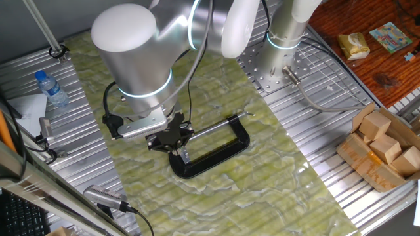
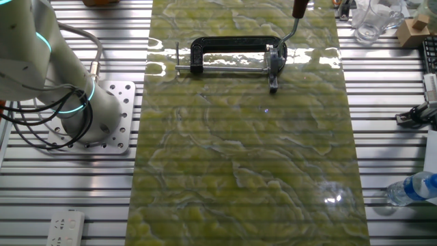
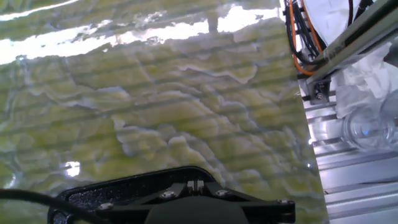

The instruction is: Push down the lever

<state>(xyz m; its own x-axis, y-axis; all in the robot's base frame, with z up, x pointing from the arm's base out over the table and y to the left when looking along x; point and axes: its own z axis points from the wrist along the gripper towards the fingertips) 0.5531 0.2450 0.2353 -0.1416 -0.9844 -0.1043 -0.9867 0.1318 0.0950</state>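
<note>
No readable text in any view. Water bottle (image 1: 51,88) label is too blurred to make out. The colourful card (image 1: 390,35) on the wooden surface has print, but it's too small to read. Yellow packet (image 1: 354,44) beside it: no legible brand. White power strip (image 2: 66,227) shows no markings I can read. Nothing on my hand view either.

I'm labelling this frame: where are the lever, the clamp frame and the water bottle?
lever (image 2: 292,24): other fixed view, silvery arm below the knob.
clamp frame (image 2: 235,43): other fixed view, top bar.
water bottle (image 1: 51,90): one fixed view, body.
</note>
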